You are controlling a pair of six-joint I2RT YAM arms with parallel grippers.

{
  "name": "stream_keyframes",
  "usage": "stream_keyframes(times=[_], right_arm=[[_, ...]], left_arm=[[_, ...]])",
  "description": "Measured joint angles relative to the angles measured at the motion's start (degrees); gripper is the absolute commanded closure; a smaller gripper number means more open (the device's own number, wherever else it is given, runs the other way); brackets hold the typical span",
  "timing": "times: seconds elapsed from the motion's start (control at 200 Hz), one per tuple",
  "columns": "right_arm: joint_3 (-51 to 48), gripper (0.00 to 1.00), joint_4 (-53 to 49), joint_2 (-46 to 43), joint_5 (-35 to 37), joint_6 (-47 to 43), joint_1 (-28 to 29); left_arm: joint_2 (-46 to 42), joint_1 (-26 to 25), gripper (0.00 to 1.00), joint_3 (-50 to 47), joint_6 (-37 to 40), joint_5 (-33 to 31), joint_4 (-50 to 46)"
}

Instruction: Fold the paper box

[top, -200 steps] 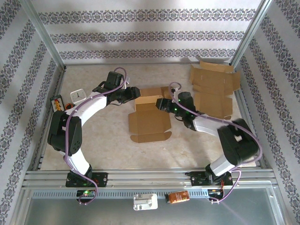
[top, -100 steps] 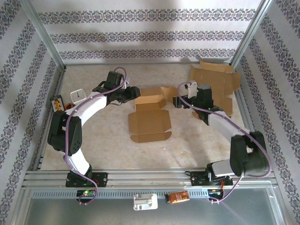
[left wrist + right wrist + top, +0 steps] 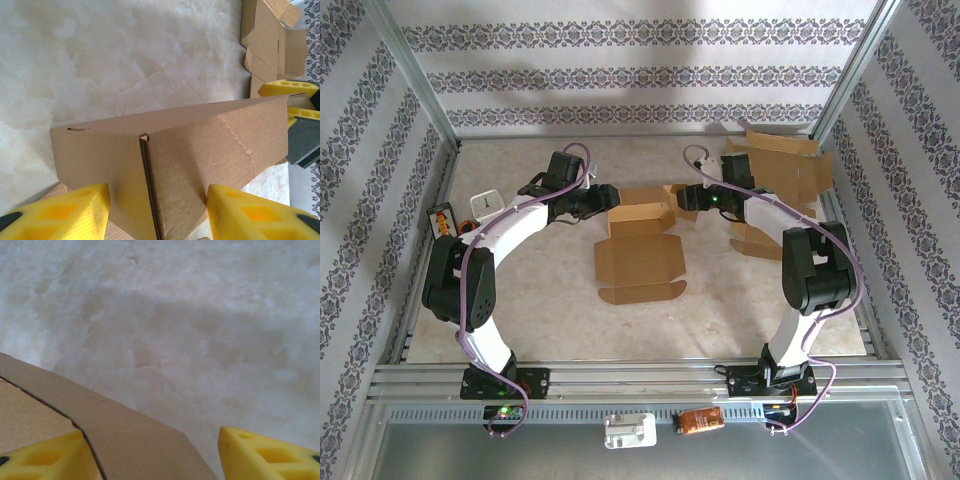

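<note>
The brown paper box [image 3: 638, 250] lies half-folded in the middle of the table, its far wall raised. My left gripper [image 3: 602, 203] is at the box's far left corner; in the left wrist view the gripper [image 3: 157, 215] is shut on the folded corner of the box [image 3: 170, 145], one yellow finger on each side. My right gripper [image 3: 686, 198] is at the far right corner. In the right wrist view the gripper [image 3: 160, 457] stands open around a cardboard flap [image 3: 130, 440], which lies against the left finger, with a gap to the right finger [image 3: 270, 455].
Flat box blanks [image 3: 778, 185] are stacked at the back right, also visible in the left wrist view [image 3: 270, 45]. A small white device [image 3: 485, 204] and a card [image 3: 442, 218] lie at the left edge. Metal frame posts and patterned walls enclose the table.
My right arm swung out from the box's middle toward the right, then came back to the far right flap. Its jaws widened, then narrowed. The left gripper kept its hold.
</note>
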Motion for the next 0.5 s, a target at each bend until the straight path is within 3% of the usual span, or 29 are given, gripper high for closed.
stream_keyframes(times=[0.14,0.285,0.5], right_arm=[[-0.02,0.33,-1.64,0.85,-1.75,4.17,0.04],[-0.07,0.49,-2.23,1.29,-1.64,7.28,0.07],[0.57,0.64,-4.72,2.01,-1.16,11.87,0.07]], left_arm=[[0.5,0.0,0.47,0.39,0.0,0.31,0.0],[0.63,0.0,0.47,0.63,0.0,0.66,0.0],[0.81,0.0,0.47,0.72,0.0,1.07,0.0]])
